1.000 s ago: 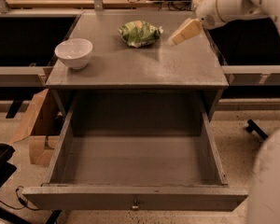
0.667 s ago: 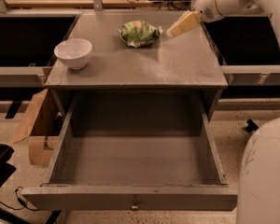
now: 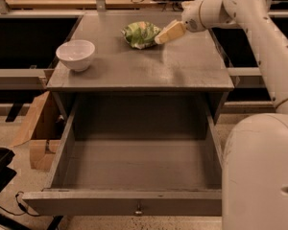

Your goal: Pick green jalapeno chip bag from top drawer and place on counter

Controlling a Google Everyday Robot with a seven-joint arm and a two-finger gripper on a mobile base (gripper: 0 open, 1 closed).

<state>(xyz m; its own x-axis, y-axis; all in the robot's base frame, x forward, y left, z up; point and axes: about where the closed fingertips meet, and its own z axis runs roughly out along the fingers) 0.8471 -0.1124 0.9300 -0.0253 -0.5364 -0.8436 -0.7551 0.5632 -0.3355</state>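
The green jalapeno chip bag (image 3: 140, 34) lies crinkled on the grey counter (image 3: 182, 66), at the back near the middle. My gripper (image 3: 167, 33) reaches in from the upper right, low over the counter, with its tip at the bag's right edge. I cannot tell whether it touches the bag. The top drawer (image 3: 134, 174) is pulled fully out below the counter. Its inside shows only bare grey bottom, and its small metal knob (image 3: 138, 207) is on the front panel.
A white bowl (image 3: 75, 55) stands on the counter's left side. My white arm (image 3: 264, 37) and base (image 3: 259, 176) fill the right side. A cardboard box (image 3: 36, 133) sits on the floor left of the cabinet. A dark object (image 3: 0, 169) is at the lower left.
My gripper has moved left and slightly down, from the counter's back right edge to the bag's right side. The bag, bowl and drawer have not moved.
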